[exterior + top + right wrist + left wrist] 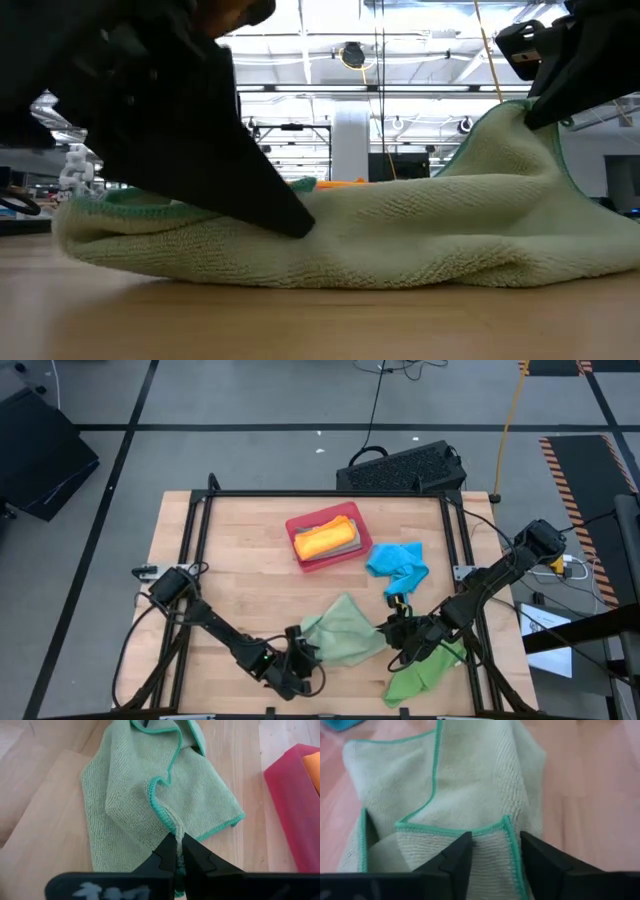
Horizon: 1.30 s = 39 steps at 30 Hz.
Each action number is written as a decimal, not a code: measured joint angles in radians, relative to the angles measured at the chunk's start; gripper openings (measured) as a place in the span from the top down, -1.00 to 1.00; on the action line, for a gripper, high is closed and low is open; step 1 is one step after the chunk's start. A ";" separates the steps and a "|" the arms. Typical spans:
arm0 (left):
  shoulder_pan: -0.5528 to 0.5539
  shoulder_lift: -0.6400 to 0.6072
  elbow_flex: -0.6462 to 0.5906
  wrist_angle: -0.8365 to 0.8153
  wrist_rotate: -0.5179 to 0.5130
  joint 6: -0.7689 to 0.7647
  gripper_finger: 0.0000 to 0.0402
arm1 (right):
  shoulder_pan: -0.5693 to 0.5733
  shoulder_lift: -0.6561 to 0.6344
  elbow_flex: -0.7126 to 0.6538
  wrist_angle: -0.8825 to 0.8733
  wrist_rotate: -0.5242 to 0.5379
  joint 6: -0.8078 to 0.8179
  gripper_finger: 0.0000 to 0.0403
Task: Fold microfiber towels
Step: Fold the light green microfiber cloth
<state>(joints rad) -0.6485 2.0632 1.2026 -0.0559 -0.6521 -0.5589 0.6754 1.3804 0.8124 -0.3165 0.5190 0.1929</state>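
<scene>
Tray contents partly hidden, perhaps grey towel beneath orange towel
</scene>
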 joint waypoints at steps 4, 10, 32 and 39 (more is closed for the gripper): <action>0.003 0.000 0.000 -0.018 0.008 -0.010 0.47 | 0.000 0.000 0.000 -0.001 0.000 0.000 0.98; 0.009 -0.001 0.000 -0.016 0.043 -0.052 0.67 | 0.000 0.000 0.000 -0.001 0.000 0.000 0.98; 0.000 -0.028 0.000 -0.019 0.041 -0.170 0.58 | 0.000 0.000 0.000 -0.003 0.000 -0.003 0.98; 0.000 -0.028 0.000 -0.018 0.039 -0.179 0.89 | 0.000 0.000 0.000 -0.002 0.000 -0.003 0.98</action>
<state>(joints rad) -0.6483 2.0350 1.2030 -0.0735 -0.6128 -0.7378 0.6750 1.3804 0.8120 -0.3189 0.5186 0.1898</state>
